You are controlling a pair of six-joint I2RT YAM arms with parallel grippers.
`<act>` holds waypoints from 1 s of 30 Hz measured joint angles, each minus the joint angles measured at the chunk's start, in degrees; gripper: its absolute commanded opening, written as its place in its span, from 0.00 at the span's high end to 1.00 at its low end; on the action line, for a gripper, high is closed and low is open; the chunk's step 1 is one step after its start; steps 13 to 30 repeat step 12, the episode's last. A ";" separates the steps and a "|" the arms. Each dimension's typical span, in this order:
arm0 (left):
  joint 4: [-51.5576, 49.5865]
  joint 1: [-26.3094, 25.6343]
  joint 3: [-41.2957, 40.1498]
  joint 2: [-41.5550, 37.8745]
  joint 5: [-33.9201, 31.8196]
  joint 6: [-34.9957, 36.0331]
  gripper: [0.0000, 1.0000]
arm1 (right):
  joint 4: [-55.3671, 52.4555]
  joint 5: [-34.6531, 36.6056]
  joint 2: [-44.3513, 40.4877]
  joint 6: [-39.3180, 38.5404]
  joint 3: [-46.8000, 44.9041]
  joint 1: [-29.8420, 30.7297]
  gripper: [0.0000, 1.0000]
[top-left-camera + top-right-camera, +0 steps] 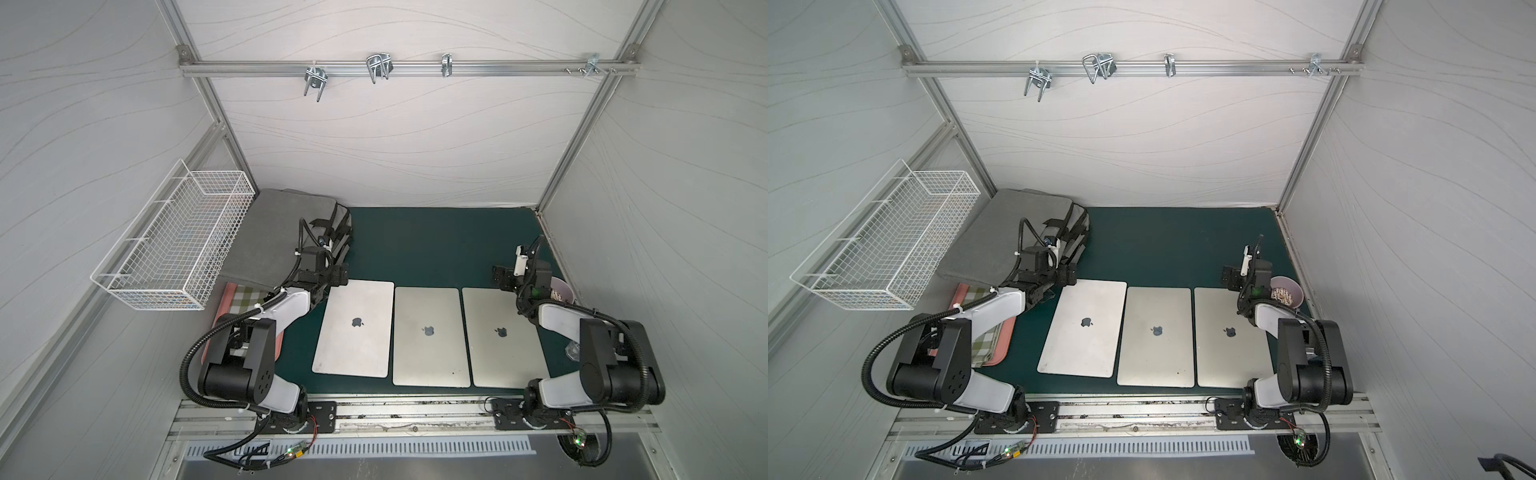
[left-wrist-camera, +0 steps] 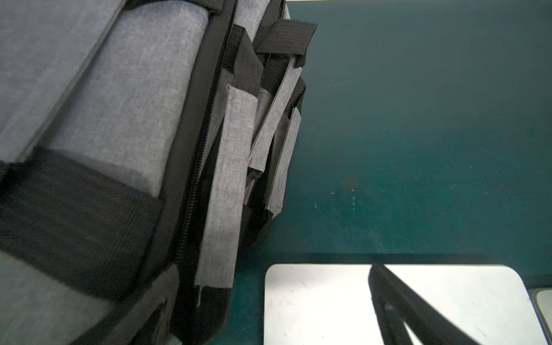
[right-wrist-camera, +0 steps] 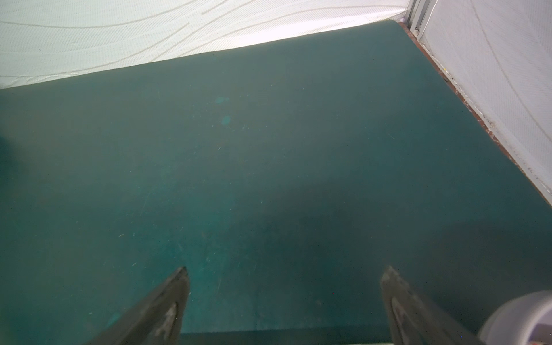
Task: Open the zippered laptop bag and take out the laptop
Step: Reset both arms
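1. Three closed laptops are lying flat side by side on the green mat, filling the span between the left gripper and the right gripper. Laptop A is nearest the left one, laptop B is midway, and laptop C is nearest the right one.
2. Left gripper is hovering at laptop A's far corner with its jaws standing wide and nothing between them. Its wrist view is showing both fingers, one over the bag's edge and one over the laptop.
3. Grey laptop bag is lying just beside the left gripper, on the side facing away from the right gripper. Its straps and flaps are spilling toward the gripper.
4. Zipper is running along the bag's edge. Cannot tell whether it is open or closed, or whether anything is inside.
5. Right gripper is hanging over bare mat just past laptop C's far edge, with its fingers spread apart and gripping nothing.
6. Pale cup is standing just beside the right gripper, on its outer side.
7. White wire basket is hanging on the wall, beyond the bag as seen from the left gripper.
8. Pink tray carrying a checked cloth is sitting behind the left gripper, partly under that arm.
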 measured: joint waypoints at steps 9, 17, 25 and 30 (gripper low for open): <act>-0.33 0.11 0.57 0.13 0.79 0.26 0.01 | 0.15 -0.35 0.17 0.00 0.48 0.00 0.01; -0.37 0.11 0.59 0.15 0.94 0.31 0.01 | 0.63 -0.24 0.70 0.00 0.48 0.00 0.01; -0.37 0.11 0.59 0.15 0.94 0.31 0.01 | 0.63 -0.24 0.70 0.00 0.48 0.00 0.01; -0.37 0.11 0.59 0.15 0.94 0.31 0.01 | 0.63 -0.24 0.70 0.00 0.48 0.00 0.01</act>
